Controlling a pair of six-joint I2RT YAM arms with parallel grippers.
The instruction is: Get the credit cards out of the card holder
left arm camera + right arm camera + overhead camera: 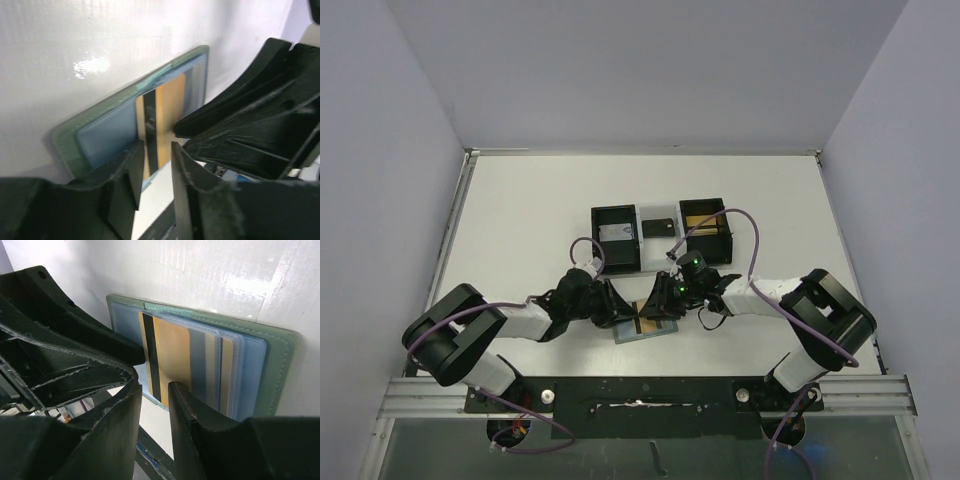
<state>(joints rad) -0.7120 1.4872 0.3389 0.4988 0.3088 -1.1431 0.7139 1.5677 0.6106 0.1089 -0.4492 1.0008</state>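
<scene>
The sage-green card holder [629, 335] [67, 142] [280, 360] lies open on the white table, its pale blue pockets facing up. A gold-orange credit card [651, 316] [172, 107] [172, 352] with a black stripe sticks partly out of a pocket. More card edges, pale grey-blue and gold [227, 370], sit in the pockets beside it. My left gripper [618, 308] [157, 152] comes in from the left, jaws a narrow gap apart over the gold card's edge. My right gripper [670, 298] [152, 390] faces it from the right, also narrowly open, one fingertip [177, 390] at the gold card.
Two black open-topped boxes [617, 238] [706, 226] stand behind the card holder. A pale tray [658, 226] holding a dark card is between them. The two grippers nearly touch tip to tip over the wallet. Grey walls enclose the table on three sides.
</scene>
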